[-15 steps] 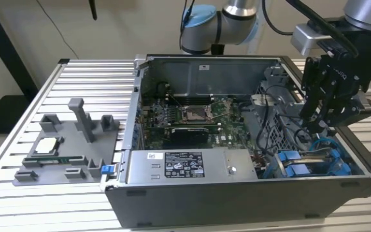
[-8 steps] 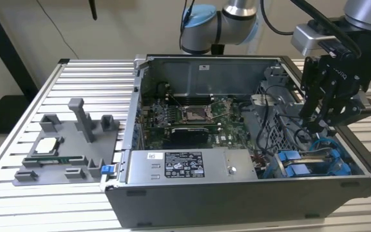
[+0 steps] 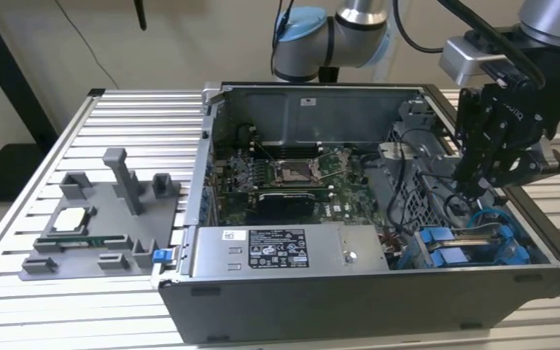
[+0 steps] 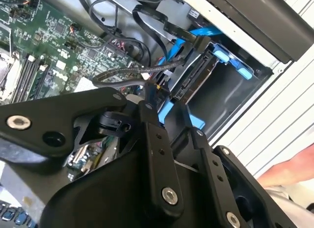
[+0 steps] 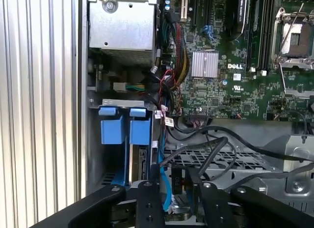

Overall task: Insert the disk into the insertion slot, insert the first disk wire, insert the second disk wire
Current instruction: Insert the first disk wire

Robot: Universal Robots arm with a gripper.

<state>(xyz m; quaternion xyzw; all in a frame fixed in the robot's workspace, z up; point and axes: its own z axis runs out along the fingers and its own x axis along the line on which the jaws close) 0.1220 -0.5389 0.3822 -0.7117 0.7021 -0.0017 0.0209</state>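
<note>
Toward the table (image 3: 56, 321) edge on the exterior view's left: a grey fixture block (image 3: 114, 211), with a square chip (image 3: 71, 218) and a green memory stick (image 3: 81, 240) lying in it.

Across the table's middle and out to its edge on the exterior view's right: an open computer case (image 3: 358, 306), lid off, motherboard (image 3: 290, 175) exposed, labelled power-supply box (image 3: 280, 251) along the near wall.

Further right, in the case's near corner: the insertion slot (image 3: 450, 255), marked by blue tabs and partly screened by loose cables. Seated inside it, between the blue rails: the disk (image 4: 194, 76), with just its connector end on show and the rest buried in the bay.

Hanging from the arm (image 3: 358, 29) over that corner, lowered into the case: the claw (image 3: 475, 191). Set narrow in both wrist views, fingers (image 5: 148, 196) closed on a dark plug (image 5: 177, 179) with a blue wire (image 5: 166, 193) running alongside. Grip surfaces half hidden behind the claw's own black links. Plug-to-disk contact: not possible to judge.

Beyond the case wall in the second wrist view: a pale, blurred part of a person (image 4: 289, 171), cut off, hand or arm unclear.
</note>
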